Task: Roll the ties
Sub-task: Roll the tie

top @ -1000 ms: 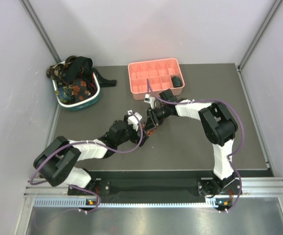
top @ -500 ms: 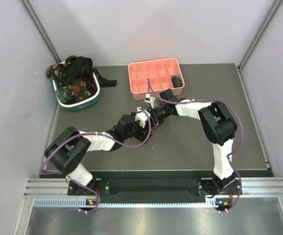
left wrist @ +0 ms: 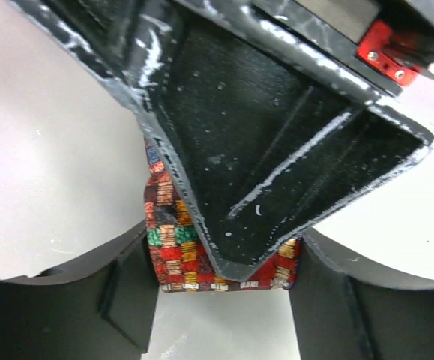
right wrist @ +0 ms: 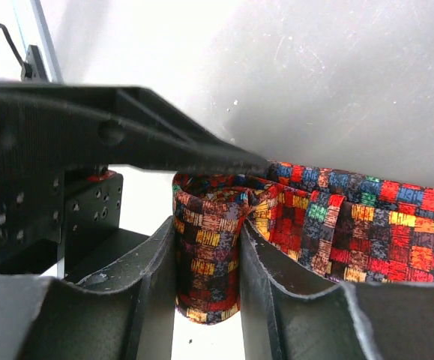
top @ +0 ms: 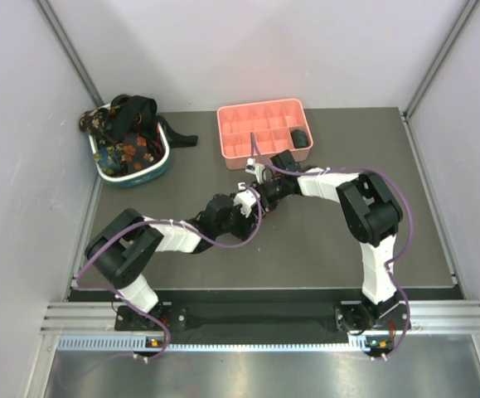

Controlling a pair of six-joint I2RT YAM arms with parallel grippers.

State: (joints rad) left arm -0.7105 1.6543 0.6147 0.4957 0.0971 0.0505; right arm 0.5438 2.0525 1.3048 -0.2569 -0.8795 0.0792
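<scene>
A dark grey table stood between pale walls. At mid-table the right end effector clamped the rolled plaid tie. The left end effector flanked it, its contact half hidden and unclear.

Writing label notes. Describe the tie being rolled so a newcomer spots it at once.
On the dark table, just in front of the pink tray, the two arms meet. The tie is pinched there as a small roll between the right arm's fingers. It is red-yellow-dark plaid, unlike the floral and black ties in the basket.
</scene>
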